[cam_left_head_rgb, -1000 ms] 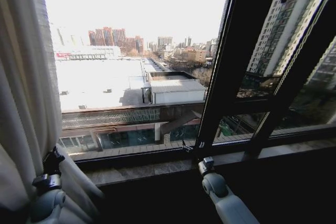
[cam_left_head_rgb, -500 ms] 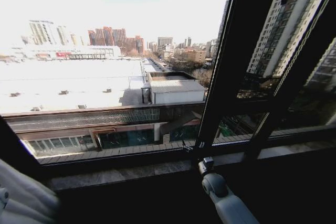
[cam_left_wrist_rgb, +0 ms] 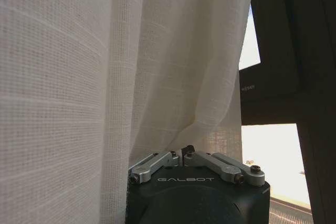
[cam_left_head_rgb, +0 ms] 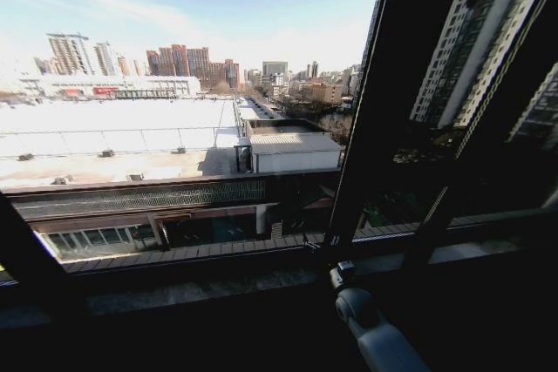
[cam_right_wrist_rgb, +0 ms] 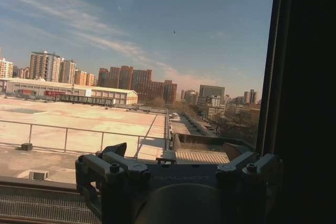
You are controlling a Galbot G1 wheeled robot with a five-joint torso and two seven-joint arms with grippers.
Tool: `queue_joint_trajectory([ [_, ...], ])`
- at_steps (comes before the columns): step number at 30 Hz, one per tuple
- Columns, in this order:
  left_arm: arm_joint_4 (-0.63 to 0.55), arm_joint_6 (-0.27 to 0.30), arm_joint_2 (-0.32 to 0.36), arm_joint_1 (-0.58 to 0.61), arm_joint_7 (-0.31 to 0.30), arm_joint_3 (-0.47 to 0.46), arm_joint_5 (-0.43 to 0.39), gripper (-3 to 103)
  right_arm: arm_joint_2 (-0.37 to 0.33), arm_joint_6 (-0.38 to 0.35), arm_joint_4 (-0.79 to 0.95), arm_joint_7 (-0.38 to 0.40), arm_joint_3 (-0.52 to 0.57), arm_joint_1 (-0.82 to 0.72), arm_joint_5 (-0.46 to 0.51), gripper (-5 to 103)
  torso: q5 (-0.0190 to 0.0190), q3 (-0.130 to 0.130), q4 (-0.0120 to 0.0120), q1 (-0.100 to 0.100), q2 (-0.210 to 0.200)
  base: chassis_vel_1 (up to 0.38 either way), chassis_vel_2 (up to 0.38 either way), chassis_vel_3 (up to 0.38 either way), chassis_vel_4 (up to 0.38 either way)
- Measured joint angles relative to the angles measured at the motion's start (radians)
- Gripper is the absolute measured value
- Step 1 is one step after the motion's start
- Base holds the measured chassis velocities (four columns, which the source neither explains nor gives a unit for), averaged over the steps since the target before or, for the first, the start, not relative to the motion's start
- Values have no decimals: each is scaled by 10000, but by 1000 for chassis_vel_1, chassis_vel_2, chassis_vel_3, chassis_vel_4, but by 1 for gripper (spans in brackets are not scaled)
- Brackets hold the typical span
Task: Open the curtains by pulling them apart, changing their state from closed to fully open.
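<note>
Curtains: sheer cream fabric in long vertical pleats, seen in the left wrist view hanging directly in front of the left hand; folds converge at the point where the hand's two metal fingers meet, the fingers drawn together with the cloth pinched between them. Beside the fabric, a dark window frame with bright daylight in the gaps. Right hand: in the head view, low and near the centre, at the end of a grey forearm, resting just at the stone window sill beside the foot of the thick black window post; whether its fingers are apart or together cannot be told from that view. In the right wrist view the finger bases stand well apart on either side of the body, tips hidden, nothing seen between them; this hand faces the glass. Outlook through the pane: blue sky, flat white rooftops, distant tower blocks, a tall apartment building to the right.
</note>
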Motion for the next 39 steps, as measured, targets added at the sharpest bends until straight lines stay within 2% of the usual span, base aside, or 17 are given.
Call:
queue_joint_trajectory([
  [8,-614,-7,-424,60,25,267,199,0,0,0,0,0,0,0,0,100,0,0,3,-1,0,0,0,0,0],
  [15,-1286,-305,-758,273,443,616,34,0,0,0,0,0,0,0,0,100,2,0,3,0,-2,0,0,0,0],
  [19,-2184,80,-1127,504,478,721,-13,-3,0,0,0,0,0,0,0,100,2,0,2,0,-2,0,0,0,0],
  [22,-2898,525,-1465,686,378,661,356,12,0,0,0,0,0,0,0,100,3,0,2,0,-2,0,0,0,0],
  [25,-3256,692,-1690,769,281,596,736,18,0,0,0,0,0,0,0,100,5,0,2,0,-2,0,0,0,0],
  [29,-4373,888,-2632,1070,4,514,1766,39,0,0,0,0,-2,0,0,100,3,0,3,0,-2,0,0,0,0],
  [31,-4534,891,-2785,1123,-34,512,1874,39,0,0,0,1,1,0,-1,100,3,0,2,0,-2,0,0,0,0],
  [34,-5412,812,-3613,1484,-187,594,2283,56,0,0,0,-1,-1,0,0,100,2,0,4,0,-2,0,0,0,0],
  [37,-5878,642,-3991,1702,-269,748,2394,61,0,0,0,-1,0,0,0,100,4,0,4,0,-2,0,0,0,0],
  [39,-6464,254,-4346,1987,-309,1129,2418,72,0,0,0,0,0,0,0,100,2,0,5,0,-1,0,0,0,0],
])
